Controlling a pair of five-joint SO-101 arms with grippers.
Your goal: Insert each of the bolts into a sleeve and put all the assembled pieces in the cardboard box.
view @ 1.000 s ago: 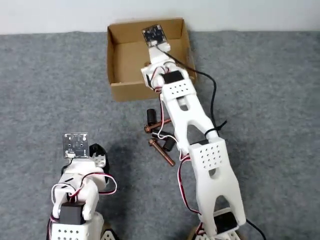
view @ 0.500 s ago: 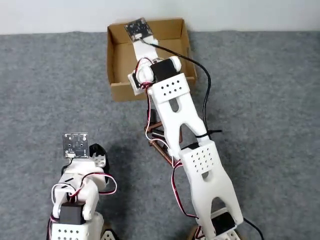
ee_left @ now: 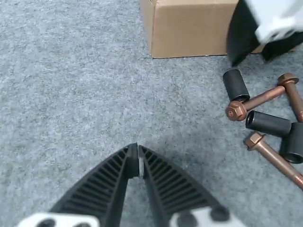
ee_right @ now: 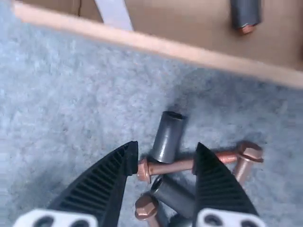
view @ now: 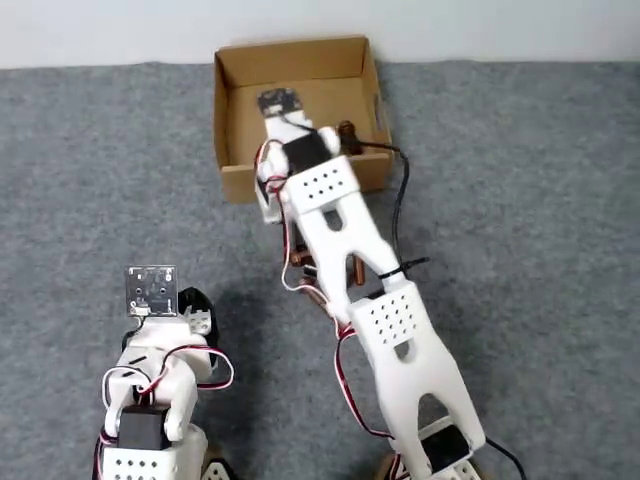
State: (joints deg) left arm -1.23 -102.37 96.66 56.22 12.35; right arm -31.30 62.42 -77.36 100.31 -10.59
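My right gripper [ee_right: 165,152] hangs open just above the loose pile on the carpet, in front of the cardboard box [ee_right: 156,45]. Between its fingers lie a dark sleeve [ee_right: 168,136] and a copper bolt [ee_right: 189,166], with another sleeve [ee_right: 176,194] below them. One assembled piece [ee_right: 246,14] lies inside the box, also seen from above as an assembled piece [view: 347,131]. My left gripper [ee_left: 138,163] is shut and empty, low over the carpet, left of the sleeves [ee_left: 235,84] and bolts [ee_left: 258,100].
In the high view the right arm [view: 335,205] stretches over the pile and hides most of it; the box [view: 228,110] stands at the table's far edge. The left arm [view: 160,370] sits near the front left. Grey carpet surrounds everything.
The right arm drew back from over the box to its front wall and lowered toward the pile. An assembled piece now shows inside the box. The left arm stayed still.
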